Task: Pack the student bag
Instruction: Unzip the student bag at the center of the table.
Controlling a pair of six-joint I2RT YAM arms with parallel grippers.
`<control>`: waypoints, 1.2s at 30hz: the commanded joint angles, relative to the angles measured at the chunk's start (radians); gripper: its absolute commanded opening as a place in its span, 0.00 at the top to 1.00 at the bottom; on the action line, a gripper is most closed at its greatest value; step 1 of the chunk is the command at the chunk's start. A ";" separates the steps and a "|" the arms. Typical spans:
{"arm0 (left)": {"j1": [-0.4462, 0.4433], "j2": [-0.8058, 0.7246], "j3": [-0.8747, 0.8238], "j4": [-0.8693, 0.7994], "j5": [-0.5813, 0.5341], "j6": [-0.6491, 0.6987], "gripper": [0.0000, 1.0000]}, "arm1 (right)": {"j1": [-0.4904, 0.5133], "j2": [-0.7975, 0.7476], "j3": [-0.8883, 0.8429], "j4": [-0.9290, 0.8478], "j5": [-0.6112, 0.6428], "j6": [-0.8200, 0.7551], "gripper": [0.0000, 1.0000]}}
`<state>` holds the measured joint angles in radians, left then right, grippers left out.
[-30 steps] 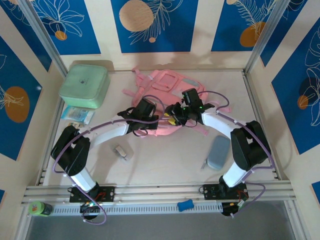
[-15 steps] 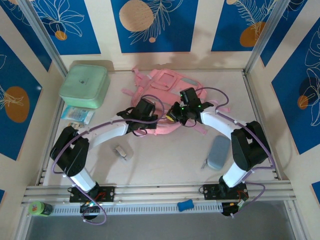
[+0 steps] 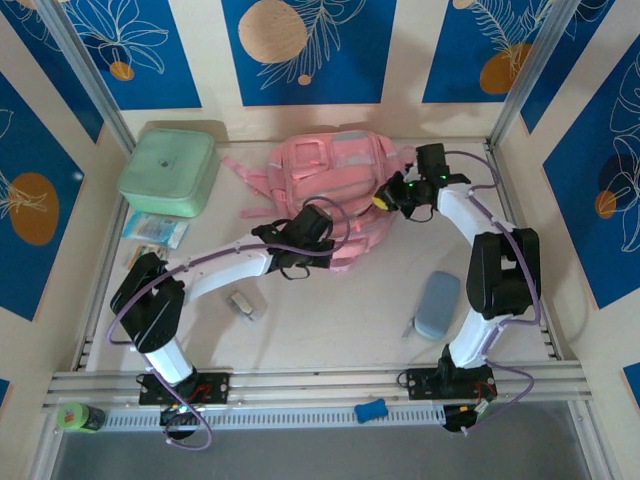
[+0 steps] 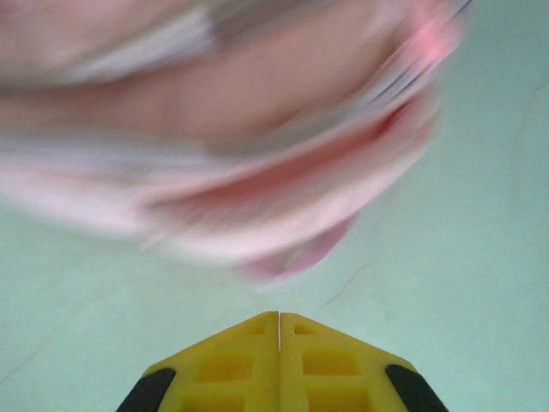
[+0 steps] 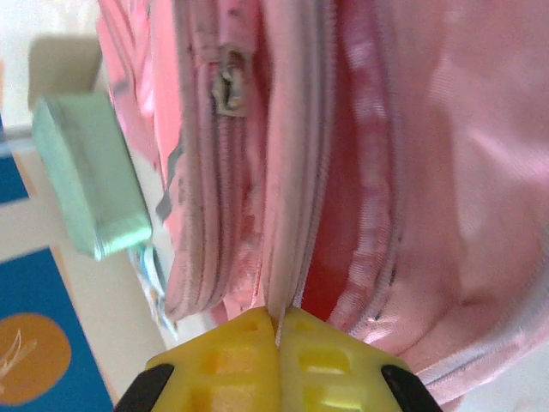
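In the upper middle of the top view, the student bag is lying on the bench, bulging and looking partly lifted on its right side. The right pincer is sitting fully closed on the pink rim of the bag's zip opening, w/ the fabric strip running in btw. its yellow tips. The left pincer is also fully closed but is gripping nothing. It is pointing at the bag's lower edge, which is blurred in its wrist view.

Risks, in my judgement: the rim is thin and soft, so a hard pull may be dragging it out of the tips, and then the mouth is falling shut. The whole bag may also be sliding instead of opening, as nothing is pinning it down.

Around: a mint-green box at upper left, a blue-white packet just below it, a small grey item lower left of the bag, and a grey-blue pouch at lower right. All are lying well apart from the bag mouth. The left arm is crossing in front of the bag, so it is blocking things coming from the left.
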<state>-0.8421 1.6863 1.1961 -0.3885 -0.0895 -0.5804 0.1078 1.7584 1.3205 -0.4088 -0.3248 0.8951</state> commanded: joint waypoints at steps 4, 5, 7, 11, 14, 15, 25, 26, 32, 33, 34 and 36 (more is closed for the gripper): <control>0.060 0.015 -0.050 0.001 0.078 0.030 1.00 | 0.021 0.005 0.010 0.055 -0.049 -0.028 1.00; 0.060 0.023 -0.027 -0.011 0.080 0.030 1.00 | 0.028 0.003 -0.001 0.062 -0.052 -0.022 1.00; 0.056 0.026 0.023 -0.009 0.083 0.017 1.00 | 0.043 -0.015 -0.034 0.096 -0.069 0.007 1.00; 0.032 0.037 0.076 0.094 0.123 -0.032 0.78 | 0.077 -0.053 -0.081 0.139 -0.065 0.061 1.00; 0.008 0.093 0.159 0.064 0.065 -0.054 0.69 | 0.095 -0.075 -0.115 0.160 -0.046 0.095 1.00; 0.005 0.119 0.189 0.045 0.043 -0.068 0.68 | 0.097 -0.082 -0.130 0.180 -0.041 0.107 1.00; -0.015 0.296 0.401 -0.121 -0.109 -0.143 0.58 | 0.122 -0.062 -0.138 0.195 -0.017 0.133 1.00; -0.015 0.307 0.412 -0.130 -0.116 -0.151 0.57 | 0.122 -0.058 -0.137 0.195 -0.019 0.135 1.00; -0.020 0.353 0.448 -0.108 -0.145 -0.202 0.53 | 0.139 -0.041 -0.140 0.211 -0.016 0.146 1.00; -0.022 0.358 0.453 -0.108 -0.154 -0.209 0.52 | 0.141 -0.040 -0.140 0.212 -0.017 0.147 1.00; -0.022 0.362 0.456 -0.104 -0.162 -0.212 0.51 | 0.145 -0.037 -0.139 0.214 -0.020 0.148 1.00; -0.023 0.368 0.465 -0.114 -0.196 -0.221 0.50 | 0.146 -0.035 -0.141 0.214 -0.018 0.149 1.00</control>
<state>-0.8558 2.0312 1.6253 -0.4713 -0.2230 -0.7689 0.2317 1.7226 1.1877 -0.2363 -0.3099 1.0328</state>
